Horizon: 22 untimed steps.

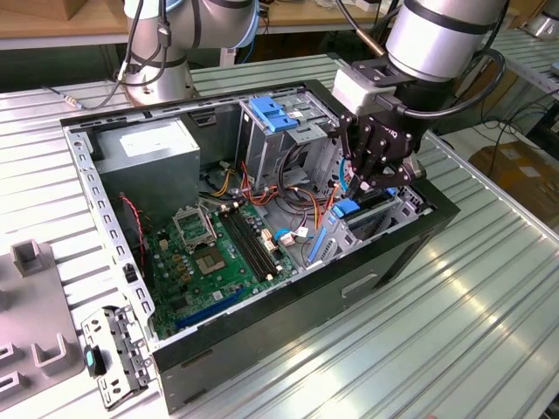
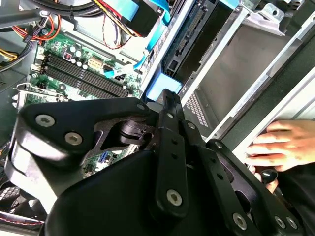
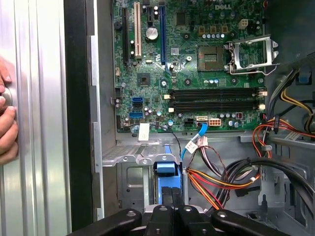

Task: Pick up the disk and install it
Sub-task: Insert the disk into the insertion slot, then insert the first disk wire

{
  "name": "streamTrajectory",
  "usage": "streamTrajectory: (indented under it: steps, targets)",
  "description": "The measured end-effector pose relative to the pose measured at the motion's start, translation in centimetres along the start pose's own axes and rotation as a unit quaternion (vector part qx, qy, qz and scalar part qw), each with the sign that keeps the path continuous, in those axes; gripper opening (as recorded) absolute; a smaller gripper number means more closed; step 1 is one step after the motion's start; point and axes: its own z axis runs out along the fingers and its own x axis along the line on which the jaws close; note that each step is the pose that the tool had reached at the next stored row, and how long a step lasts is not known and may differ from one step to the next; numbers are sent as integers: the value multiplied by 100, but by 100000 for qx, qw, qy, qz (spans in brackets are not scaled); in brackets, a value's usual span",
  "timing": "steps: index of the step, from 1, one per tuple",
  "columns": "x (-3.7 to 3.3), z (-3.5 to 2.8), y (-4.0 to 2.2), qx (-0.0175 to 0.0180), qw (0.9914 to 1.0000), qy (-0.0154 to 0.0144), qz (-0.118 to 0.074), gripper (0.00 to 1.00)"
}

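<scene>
The disk [image 1: 348, 212] stands on edge in the drive bay at the exterior view's right end of the open computer case [image 1: 288, 301]; its blue carrier end [image 3: 166, 169] faces up. My gripper [image 1: 365, 188] hangs directly above it inside the case. In both wrist views the black fingers [image 3: 167, 209] are closed together, and their tips [image 2: 167, 98] touch the blue carrier [image 2: 158, 88]. The dark drive body [image 2: 192, 37] sits between the bay's metal walls.
The green motherboard [image 1: 218, 253], grey power supply [image 1: 148, 157] and a tall cage with a blue latch [image 1: 275, 113] share the case. Orange and red cables [image 3: 211, 179] run beside the bay. A person's hand [image 2: 275, 142] rests outside the case wall. Grey fixtures [image 1: 35, 262] lie left.
</scene>
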Motion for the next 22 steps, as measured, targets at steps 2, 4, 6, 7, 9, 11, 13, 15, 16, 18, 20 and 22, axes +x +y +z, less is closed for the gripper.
streamTrajectory:
  steps: [2,4,6,7,9,11,13,15,16,18,20,22]
  targets:
    - [0,0,0,1,100000,-4,-2,11]
    - [0,1,0,0,100000,-4,-1,11]
    - [0,1,0,0,100000,-6,1,11]
    - [0,2,0,0,100000,-6,1,11]
    - [0,2,0,0,100000,-5,0,11]
    - [0,2,0,-1,100000,-5,0,11]
    - [0,2,0,1,100000,-4,1,11]
    - [0,3,0,0,100000,-6,0,11]
    - [0,3,0,0,100000,-6,-1,11]
    - [0,3,-1,1,100000,-7,5,11]
    - [-3,3,-53,-24,100000,-12,-34,11]
    - [-7,2,-155,-40,100000,-2,-145,11]
